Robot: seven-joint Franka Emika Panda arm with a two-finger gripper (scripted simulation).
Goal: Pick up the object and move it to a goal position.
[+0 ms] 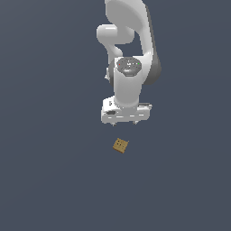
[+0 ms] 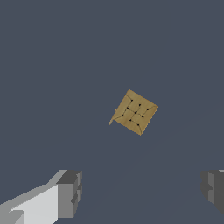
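The cube lies alone on the dark grey floor, resting flat with its dotted top face up and turned at an angle, so that its corners rather than its sides point toward the arm. The gripper hangs above the floor on the arm's side of the cube, near it but clearly apart from it; in the exterior view the cube sits just below the white hand. In the wrist view the two grey fingertips stand far apart, one at each side of the picture, with the cube out ahead of the gap between them and nothing held, so the jaws are spread wide and empty. No goal marker can be made out in either picture. The step in hand looks to be the approach, and doing it well probably means three things: bring the hand across until the cube sits midway between the fingertips, turn the wrist so the pads face two opposite flat sides of the cube and not its corners, and only then come straight down. Since the cube is much narrower than the opening, there is slack to spare, yet a skewed closing could spin or push the cube away instead of clamping it.
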